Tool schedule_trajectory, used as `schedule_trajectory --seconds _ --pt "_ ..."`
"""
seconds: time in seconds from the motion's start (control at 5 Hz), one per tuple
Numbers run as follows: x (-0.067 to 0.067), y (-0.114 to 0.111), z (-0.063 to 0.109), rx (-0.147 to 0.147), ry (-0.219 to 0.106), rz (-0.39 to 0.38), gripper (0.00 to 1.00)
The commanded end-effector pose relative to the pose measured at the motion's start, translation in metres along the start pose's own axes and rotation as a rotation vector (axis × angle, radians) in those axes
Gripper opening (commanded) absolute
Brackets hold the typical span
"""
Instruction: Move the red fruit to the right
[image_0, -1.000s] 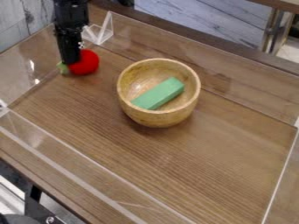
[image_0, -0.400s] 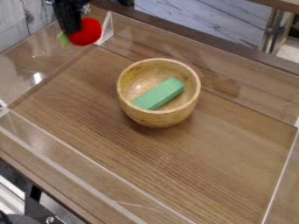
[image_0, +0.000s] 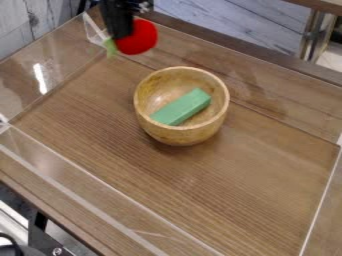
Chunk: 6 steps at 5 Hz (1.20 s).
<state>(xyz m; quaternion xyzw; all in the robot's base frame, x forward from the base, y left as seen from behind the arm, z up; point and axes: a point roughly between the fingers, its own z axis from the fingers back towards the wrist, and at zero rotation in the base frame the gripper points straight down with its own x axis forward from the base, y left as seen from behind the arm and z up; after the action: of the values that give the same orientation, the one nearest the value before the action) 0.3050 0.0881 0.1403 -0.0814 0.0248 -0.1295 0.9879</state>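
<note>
Red fruit (image_0: 136, 37) — seemingly pinched under gripper (image_0: 123, 27)

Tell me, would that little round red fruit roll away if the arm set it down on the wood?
Probably yes. The small round bright-red toy fruit looks almost ball-shaped, and the smooth wooden tabletop is flat, so it could roll. Its little green leaf might stop it. It seems light and stiff: the black fingers hold it in the air without visibly squashing it.
</note>
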Motion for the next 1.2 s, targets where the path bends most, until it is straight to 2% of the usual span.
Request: schedule_trajectory --seconds 0.0,0.4,0.6,0.8,1.0 --pt "0.008 -0.045 0.01 0.029 -0.06 -0.033 0.0" --pt "0.026 -0.128 -0.02 0.013 -0.064 0.004 0.0" --pt "0.031 -0.159 -0.037 0.01 -0.057 0.003 0.0" --pt "0.034 -0.179 -0.053 0.011 -0.057 0.017 0.0" --pt "0.034 -0.185 -0.068 0.012 -0.071 0.091 0.0"
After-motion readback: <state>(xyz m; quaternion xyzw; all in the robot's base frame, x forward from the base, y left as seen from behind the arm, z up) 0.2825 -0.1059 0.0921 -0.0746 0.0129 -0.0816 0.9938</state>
